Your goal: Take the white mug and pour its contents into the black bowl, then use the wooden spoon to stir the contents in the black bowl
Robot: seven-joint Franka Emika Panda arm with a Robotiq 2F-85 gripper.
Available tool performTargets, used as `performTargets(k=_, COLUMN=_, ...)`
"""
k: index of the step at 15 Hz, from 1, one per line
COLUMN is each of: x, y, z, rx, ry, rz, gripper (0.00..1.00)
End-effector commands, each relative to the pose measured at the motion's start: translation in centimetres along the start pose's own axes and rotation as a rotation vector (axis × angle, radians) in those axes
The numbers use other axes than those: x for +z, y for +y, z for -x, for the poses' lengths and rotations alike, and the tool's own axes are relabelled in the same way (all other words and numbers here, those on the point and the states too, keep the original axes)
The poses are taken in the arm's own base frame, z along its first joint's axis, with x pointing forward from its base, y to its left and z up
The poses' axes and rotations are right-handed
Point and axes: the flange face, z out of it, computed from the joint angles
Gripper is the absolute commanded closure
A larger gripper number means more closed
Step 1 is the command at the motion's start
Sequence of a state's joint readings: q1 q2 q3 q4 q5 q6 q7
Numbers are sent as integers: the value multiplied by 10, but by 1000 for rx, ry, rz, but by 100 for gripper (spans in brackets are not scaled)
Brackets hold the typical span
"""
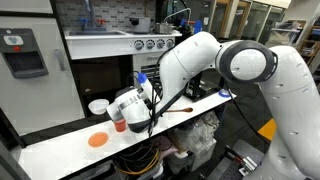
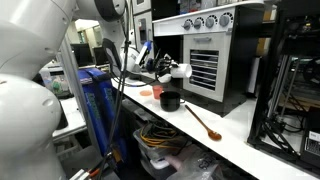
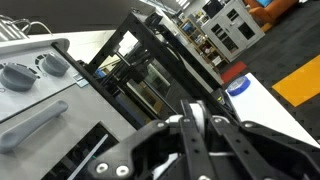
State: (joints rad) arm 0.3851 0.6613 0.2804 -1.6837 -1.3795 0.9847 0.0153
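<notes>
Hovering above the black bowl (image 2: pixel 170 100), the gripper (image 3: pixel 195 118) has its fingers pressed together, w/ part of the white mug visible btwn them in wrist view. White mug: held in the gripper. Pour prob. underway or done. Stir still left: wooden spoon (image 2: pixel 203 122) lies untouched on table (image 2: pixel 250 150). Toy stove (image 2: pixel 205 62) stands close behind, table edge near the bowl, open room twd spoon.

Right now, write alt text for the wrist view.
The robot's black hand, shut on a white mug, fills the bottom of the frame. Behind it is a pale stove with grey knobs and a bar handle.
</notes>
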Motion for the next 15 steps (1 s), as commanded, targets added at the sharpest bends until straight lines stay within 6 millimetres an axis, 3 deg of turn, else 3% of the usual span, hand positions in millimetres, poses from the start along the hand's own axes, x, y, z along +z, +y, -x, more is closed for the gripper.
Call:
performTargets(k=1, x=-1, y=6, z=-5, rx=13, ry=32, rz=-61, gripper=98)
performTargets(k=10, x=-13, y=22, z=7, rx=99, ry=175, rz=-317, gripper=98)
performTargets(k=15, x=-3, y=37, z=20, rx=173, ry=254, rz=-530, gripper=98)
